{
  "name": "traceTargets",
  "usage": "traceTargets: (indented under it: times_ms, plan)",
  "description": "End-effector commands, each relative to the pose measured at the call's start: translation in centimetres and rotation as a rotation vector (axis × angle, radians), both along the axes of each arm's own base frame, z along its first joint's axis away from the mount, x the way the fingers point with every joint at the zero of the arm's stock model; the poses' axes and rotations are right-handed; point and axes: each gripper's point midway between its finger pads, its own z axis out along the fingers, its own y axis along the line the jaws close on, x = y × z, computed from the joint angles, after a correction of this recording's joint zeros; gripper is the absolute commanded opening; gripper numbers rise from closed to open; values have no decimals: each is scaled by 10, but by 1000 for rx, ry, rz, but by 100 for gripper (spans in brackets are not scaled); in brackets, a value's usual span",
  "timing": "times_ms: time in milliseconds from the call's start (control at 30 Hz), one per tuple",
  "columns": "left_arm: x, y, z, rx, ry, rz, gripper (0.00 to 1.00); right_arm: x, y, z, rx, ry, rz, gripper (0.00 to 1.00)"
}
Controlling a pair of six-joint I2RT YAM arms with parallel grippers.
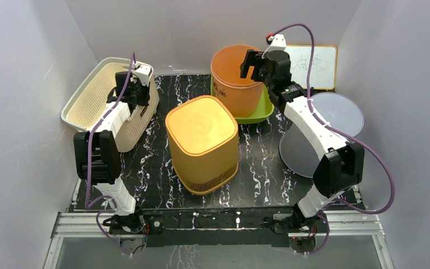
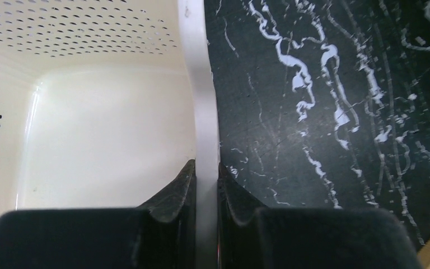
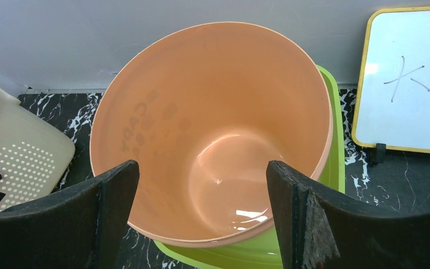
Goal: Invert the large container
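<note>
The large cream perforated basket stands tilted at the far left, its opening facing up and left. My left gripper is shut on the basket's right rim. In the left wrist view the white rim runs straight between my fingertips, with the basket's inside to the left and the black marble table to the right. My right gripper is open and empty above the orange bucket. Its jaws stand wide apart over the bucket's mouth.
A yellow-orange ribbed bin stands bottom-up mid-table. The orange bucket sits in a green tray, which also shows in the right wrist view. A whiteboard leans on the back wall. A grey round bucket stands upside down at right.
</note>
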Motion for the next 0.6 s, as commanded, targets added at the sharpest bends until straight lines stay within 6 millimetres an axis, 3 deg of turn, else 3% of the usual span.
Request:
traceTargets:
  times_ms: [0,267,567]
  plan:
    - [7,-33,115,-170,-203,-71,0,3,-2,27,22,-92,-15,83]
    - [-2,-49,221,-373,-376,-57,0,-2,-4,33,31,-104,-17,83]
    - [-9,-57,278,-607,-501,-13,0,-9,-10,41,24,-122,-34,83]
